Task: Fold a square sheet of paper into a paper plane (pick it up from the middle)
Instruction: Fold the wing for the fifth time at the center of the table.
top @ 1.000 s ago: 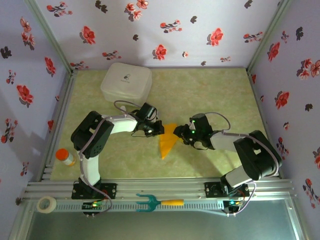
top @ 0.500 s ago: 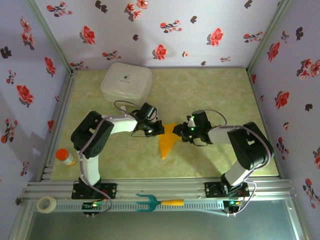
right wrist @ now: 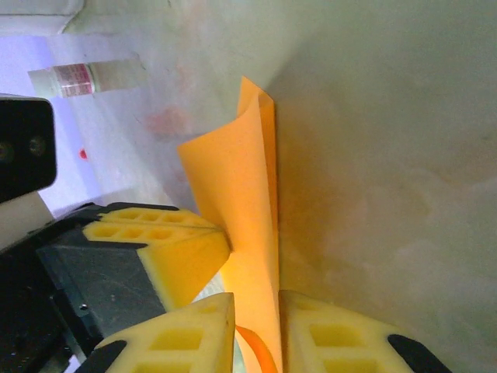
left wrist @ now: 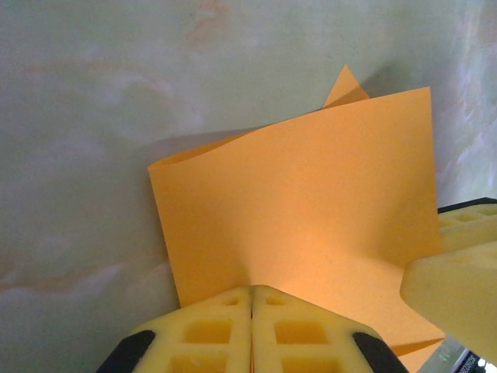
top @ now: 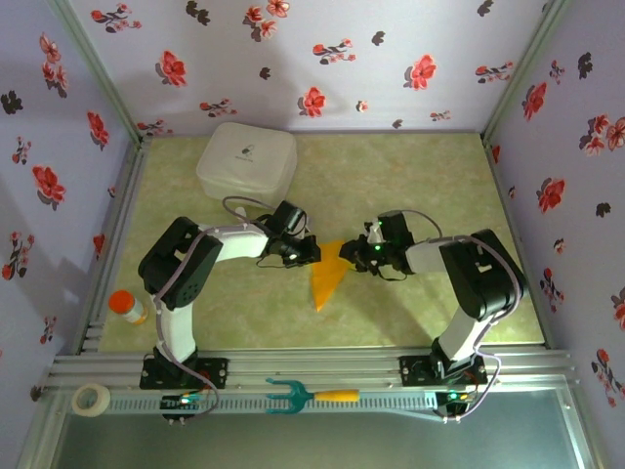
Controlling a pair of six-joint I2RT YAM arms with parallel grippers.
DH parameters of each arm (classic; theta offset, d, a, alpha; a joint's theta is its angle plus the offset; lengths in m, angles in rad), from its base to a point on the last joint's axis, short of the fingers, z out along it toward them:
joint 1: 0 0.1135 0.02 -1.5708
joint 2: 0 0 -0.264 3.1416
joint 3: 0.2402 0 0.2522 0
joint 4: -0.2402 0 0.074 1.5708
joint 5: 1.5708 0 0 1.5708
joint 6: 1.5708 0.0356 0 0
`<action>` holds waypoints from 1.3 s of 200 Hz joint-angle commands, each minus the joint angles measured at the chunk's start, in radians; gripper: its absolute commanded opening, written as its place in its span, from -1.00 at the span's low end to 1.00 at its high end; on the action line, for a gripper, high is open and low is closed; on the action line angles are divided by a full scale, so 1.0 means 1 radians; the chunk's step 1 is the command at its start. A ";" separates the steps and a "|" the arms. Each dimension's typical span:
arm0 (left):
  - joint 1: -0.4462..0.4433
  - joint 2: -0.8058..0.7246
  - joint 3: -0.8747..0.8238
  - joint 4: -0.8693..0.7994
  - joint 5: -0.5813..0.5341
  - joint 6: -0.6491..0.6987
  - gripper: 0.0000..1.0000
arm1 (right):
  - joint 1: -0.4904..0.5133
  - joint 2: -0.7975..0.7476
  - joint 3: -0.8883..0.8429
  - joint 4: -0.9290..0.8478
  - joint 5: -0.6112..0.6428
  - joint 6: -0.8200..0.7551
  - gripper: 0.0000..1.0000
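The orange-yellow paper (top: 325, 277) lies mid-table, folded to a point that aims at the near edge, with its far end lifted between both grippers. My left gripper (top: 305, 252) is shut on the sheet's left edge; in the left wrist view its pads (left wrist: 233, 311) meet on the paper (left wrist: 311, 210), which stands up as a folded flap. My right gripper (top: 357, 255) comes in from the right. Its jaws (right wrist: 256, 311) stand narrowly apart around the upright paper (right wrist: 245, 194); the sheet rests against the right pad, and a slit shows at the left pad.
A white lidded box (top: 247, 159) sits at the back left. A small orange-capped bottle (top: 127, 306) stands at the left edge. A tape roll (top: 91, 399) and a teal fork with a yellow handle (top: 311, 396) lie on the front rail. Flowered walls enclose the table.
The right gripper has shifted slightly toward the back at the paper's right edge and its jaws have narrowed around the sheet. The left gripper has kept its hold and place.
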 commanded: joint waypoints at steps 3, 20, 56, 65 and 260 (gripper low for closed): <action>-0.002 -0.011 -0.001 -0.053 -0.003 -0.002 -0.83 | -0.011 0.028 0.020 0.007 -0.042 -0.030 -0.62; -0.001 -0.013 0.001 -0.053 -0.004 -0.003 -0.83 | -0.011 0.036 0.020 0.019 -0.047 -0.024 -0.67; -0.001 -0.047 0.030 -0.086 0.003 0.010 -0.76 | -0.011 0.035 0.013 0.037 -0.046 -0.005 -0.81; -0.001 -0.062 0.042 -0.100 0.002 0.019 -0.70 | -0.011 0.032 0.006 0.054 -0.041 0.017 -0.86; -0.391 -0.190 0.041 -0.267 -0.611 0.331 -0.03 | 0.017 -0.114 -0.128 0.209 0.196 0.387 -0.98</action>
